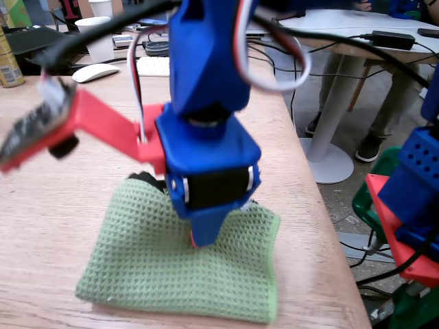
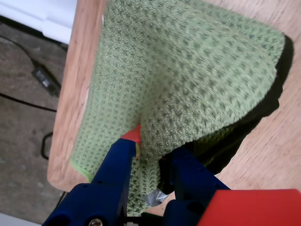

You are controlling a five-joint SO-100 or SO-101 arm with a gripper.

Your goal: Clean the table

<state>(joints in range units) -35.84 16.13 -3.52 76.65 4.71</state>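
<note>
The green waffle-weave cloth (image 1: 182, 264) lies on the light wood-grain counter (image 1: 55, 199), close to the counter's straight edge at about 3 o'clock in the fixed view, with the blue arm standing over its middle. In the wrist view the blue fingers (image 2: 155, 157) are nearly closed, pinching a raised ridge of the cloth (image 2: 188, 80) between them; the fabric tents up from that fold and drapes away toward 1 o'clock, with a dark shadow or underside showing along its 4 o'clock border. The cloth looks light, soft and limp, so it should bunch and drag rather than slide as a flat sheet, and its textured weave ought to give good grip against both pads and wood. A central pinch like this one seems a sound hold for wiping, since the loose edges can trail behind. The likely hazard is the near counter edge: a stroke toward it could pull a corner over the side. At 11 o'clock in the fixed view sit a white mouse (image 1: 96, 72) and a paper cup (image 1: 96, 38), well apart from the cloth.
</note>
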